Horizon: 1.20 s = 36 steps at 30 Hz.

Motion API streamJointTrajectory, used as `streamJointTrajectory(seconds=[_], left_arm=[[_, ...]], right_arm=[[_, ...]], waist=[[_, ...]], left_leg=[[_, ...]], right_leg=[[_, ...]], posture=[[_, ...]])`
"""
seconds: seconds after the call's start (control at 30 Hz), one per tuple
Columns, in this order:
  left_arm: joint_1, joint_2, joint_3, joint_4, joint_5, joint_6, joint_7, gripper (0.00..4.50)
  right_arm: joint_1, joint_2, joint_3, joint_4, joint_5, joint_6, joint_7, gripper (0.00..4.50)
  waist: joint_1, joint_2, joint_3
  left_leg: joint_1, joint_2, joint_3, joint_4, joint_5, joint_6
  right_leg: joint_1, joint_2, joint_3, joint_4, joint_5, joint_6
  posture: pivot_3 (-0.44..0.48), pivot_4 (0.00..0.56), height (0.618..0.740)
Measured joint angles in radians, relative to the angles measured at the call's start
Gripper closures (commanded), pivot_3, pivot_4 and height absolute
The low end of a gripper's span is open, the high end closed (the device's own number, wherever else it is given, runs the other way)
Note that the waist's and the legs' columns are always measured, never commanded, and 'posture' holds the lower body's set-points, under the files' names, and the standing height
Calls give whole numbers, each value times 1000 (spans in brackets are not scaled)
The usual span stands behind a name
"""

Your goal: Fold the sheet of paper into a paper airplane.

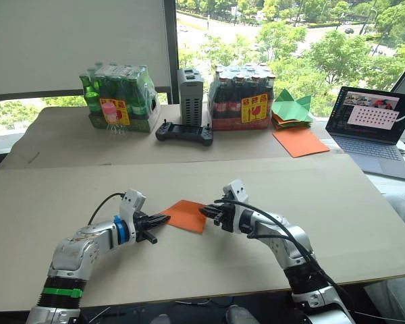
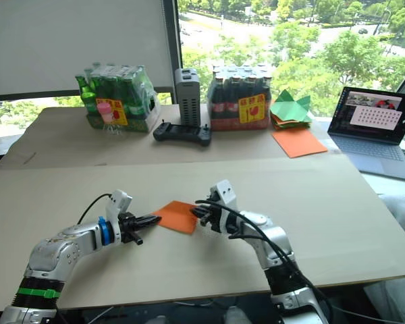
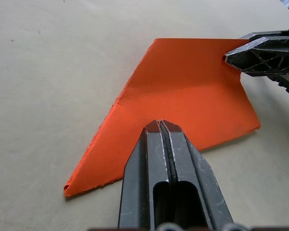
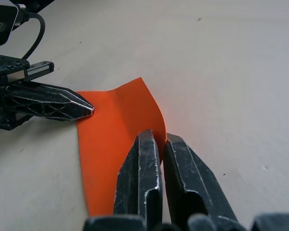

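Bright daylight from the window (image 1: 290,40) behind the table (image 1: 364,223), soft shadows beneath the arms, wrist views sharp, near fingers slightly blurred

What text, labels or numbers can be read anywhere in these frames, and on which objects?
Nothing can be read.
Green bottle pack: yellow and red label, print too small.
Dark bottle pack: yellow and red label, print too small.
Laptop: screen content too small.
Sheet of paper: no print.

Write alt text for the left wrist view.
The left tool, fingers shut, presses on a folded sheet of paper lying on the tan table. The right tool meets the paper's far corner.
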Motion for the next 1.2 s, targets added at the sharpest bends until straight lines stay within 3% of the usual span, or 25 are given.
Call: streamJointTrajectory(seconds=[0.27, 0.43, 0.57, 0.73, 1.2], left_arm=[[0, -3, 1, 0, 0, 0, 0, 4500], [1, -3, 1, 0, 0, 0, 0, 4500], [2, -4, 1, -1, -1, 0, -2, 4500], [4, -3, 4, -1, -1, 2, 0, 4500], [11, -4, 8, -12, -1, 13, 1, 4500]], right_arm=[[17, -47, 52, -57, -22, -66, 48, 4474], [49, -121, 154, -87, -130, -293, 99, 4474], [54, -242, 295, -63, -344, -659, 133, 4474], [15, -274, 368, 47, -539, -930, 77, 4474], [-83, -321, 425, 176, -827, -1244, -36, 4474]], waist=[[0, 0, 0], [0, 0, 0], [0, 0, 0], [1, 0, 0], [1, 0, 0]], left_leg=[[0, 0, 0, 0, 0, 0], [0, 0, 0, 0, 0, 0], [0, 0, 1, 0, 0, 0], [1, 0, 1, 0, 0, 0], [3, 0, 1, 0, 0, 0]], right_leg=[[0, 0, 0, 0, 0, 0], [0, 0, 0, -1, -1, 1], [1, 0, 0, -1, -1, 2], [1, 0, 1, -1, -1, 1], [3, 0, 1, -1, -1, 1]], posture=[[0, 150, 740], [0, 150, 740], [0, 150, 740], [0, 150, 740], [0, 150, 740]])
